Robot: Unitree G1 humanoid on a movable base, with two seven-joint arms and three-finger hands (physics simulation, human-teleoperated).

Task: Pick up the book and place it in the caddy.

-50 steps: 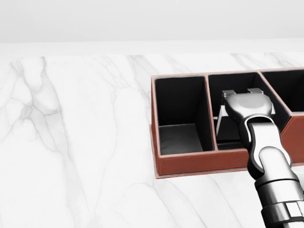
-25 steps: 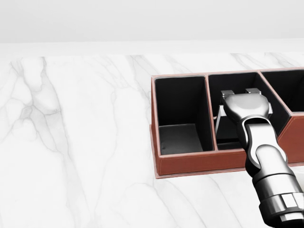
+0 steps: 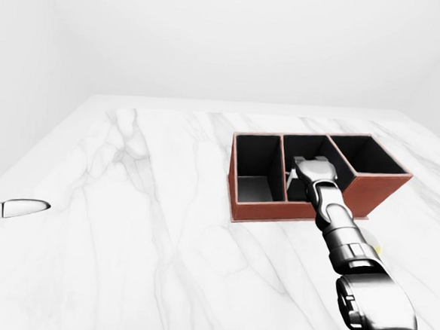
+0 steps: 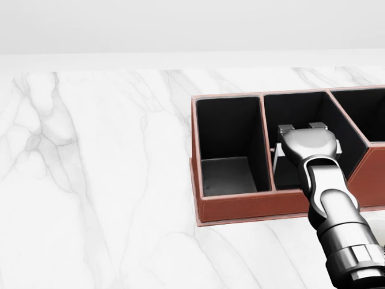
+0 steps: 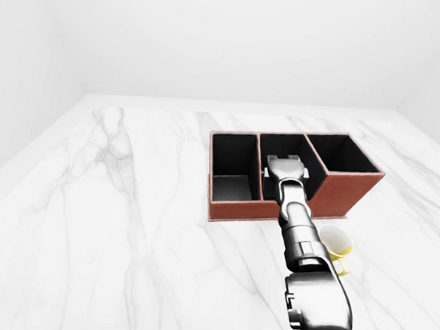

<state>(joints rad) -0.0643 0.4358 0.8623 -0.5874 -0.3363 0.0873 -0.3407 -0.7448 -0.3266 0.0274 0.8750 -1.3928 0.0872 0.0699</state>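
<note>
The brown caddy (image 4: pixel 252 208) with three black compartments stands at the right of the head view. My right hand (image 4: pixel 301 129) hangs over the middle compartment, palm down, with two fingertips (image 4: pixel 286 128) showing past its top edge. The fingers look closed on the book. A thin pale slab, seemingly the book (image 4: pixel 277 161), stands on edge in the middle compartment by its left wall, partly hidden under the hand. My left hand (image 3: pixel 17 208) shows only as a pale tip at the far left of the left-eye view, low over the marble.
The caddy stands on a white marble table (image 3: pixel 140 227). A yellow cup (image 5: pixel 337 242) stands just to the right of my right forearm, below the caddy in the right-eye view. The caddy's left compartment (image 4: pixel 228 174) holds nothing.
My right hand has drawn back toward the bottom of the head view, over the middle compartment. The pale slab has moved with the hand, a little left and down. The camera has not moved.
</note>
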